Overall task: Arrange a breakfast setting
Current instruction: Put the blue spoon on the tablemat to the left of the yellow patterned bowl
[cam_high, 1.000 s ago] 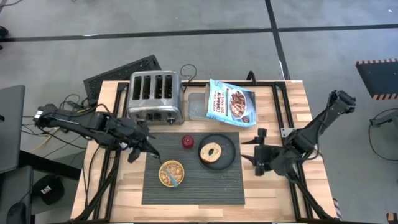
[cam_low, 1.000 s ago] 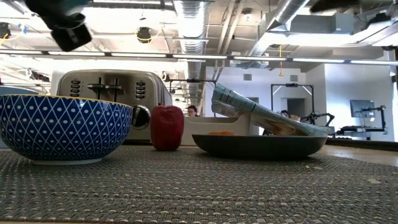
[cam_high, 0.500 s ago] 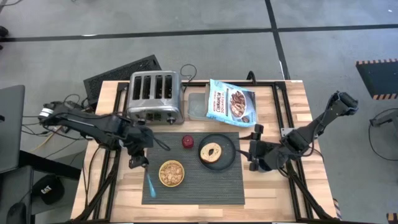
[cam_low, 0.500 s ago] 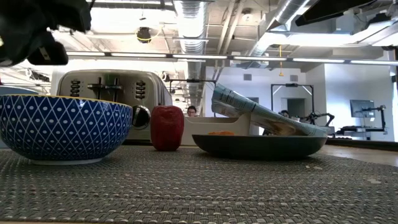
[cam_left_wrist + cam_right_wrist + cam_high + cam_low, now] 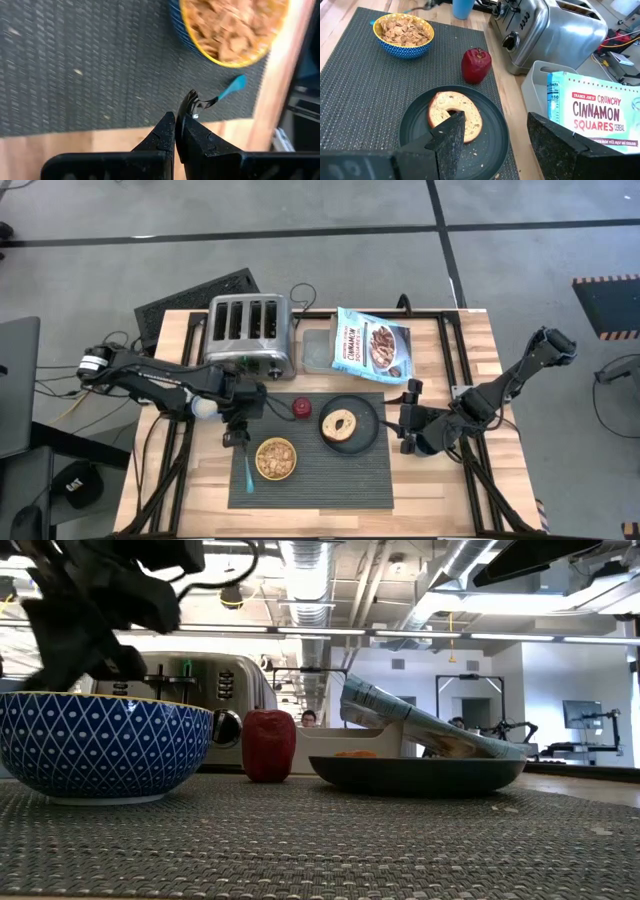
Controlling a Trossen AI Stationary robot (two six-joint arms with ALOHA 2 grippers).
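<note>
The dark ribbed placemat (image 5: 320, 475) carries the yellow bowl of cereal (image 5: 276, 459), blue-patterned outside (image 5: 100, 745), the red apple (image 5: 301, 407) and the dark plate (image 5: 366, 436) with the bagel (image 5: 340, 422). My left gripper (image 5: 238, 438) is just left of the bowl, shut on the blue-handled spoon (image 5: 248, 472). The blue cup (image 5: 205, 408) stands left of the mat, partly behind my left arm. My right gripper (image 5: 408, 430) is open beside the plate's right edge, touching nothing. My left gripper pinches the spoon's metal bowl end (image 5: 192, 103) between its two fingertips, coming from above. The blue handle (image 5: 232, 89) points away from the fingers toward the table's near edge, along the mat's left side. I cannot tell whether the handle lies on the mat.
The steel toaster (image 5: 248, 335), a clear container (image 5: 318, 350) and the blue cereal box (image 5: 372, 345) stand along the table's far side. Bare wood shows right of the mat (image 5: 440, 480).
The spoon, which lay in the bowl a second ago, is now out of it, held in my left gripper left of the bowl. My left gripper has moved down toward the table, left of the bowl. My right gripper has moved slightly toward the plate.
</note>
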